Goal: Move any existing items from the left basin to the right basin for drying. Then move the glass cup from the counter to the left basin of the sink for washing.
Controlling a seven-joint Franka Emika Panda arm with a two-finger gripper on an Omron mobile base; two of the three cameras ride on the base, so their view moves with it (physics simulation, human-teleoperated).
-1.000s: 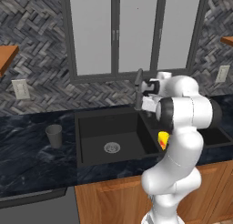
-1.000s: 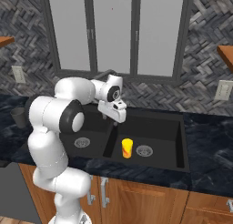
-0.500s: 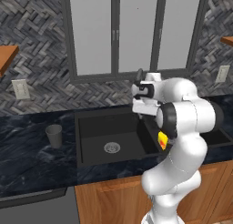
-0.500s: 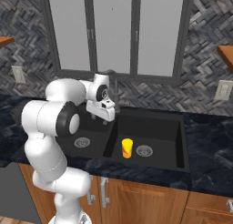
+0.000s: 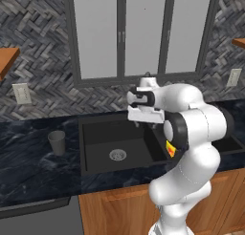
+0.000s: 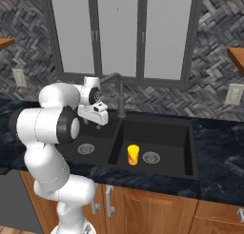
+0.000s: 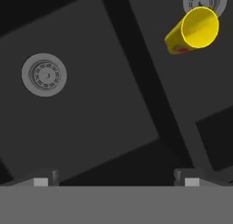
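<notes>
Tall grey-framed frosted window panels (image 5: 122, 33) above grey herringbone tile backsplash (image 5: 38, 67). White wall outlet plates (image 5: 21, 92) either side. Wooden base cabinets (image 6: 157, 211) with silver bar handles (image 6: 110, 201). Orange wooden shelf edge (image 5: 7, 57) upper left.

Left base view from behind-left of the arm, facing forward and down over the sink (image 5: 119, 148), right base view from behind-right, same sink (image 6: 143, 142) shared, hand view close above, looking straight down into both basins.
</notes>
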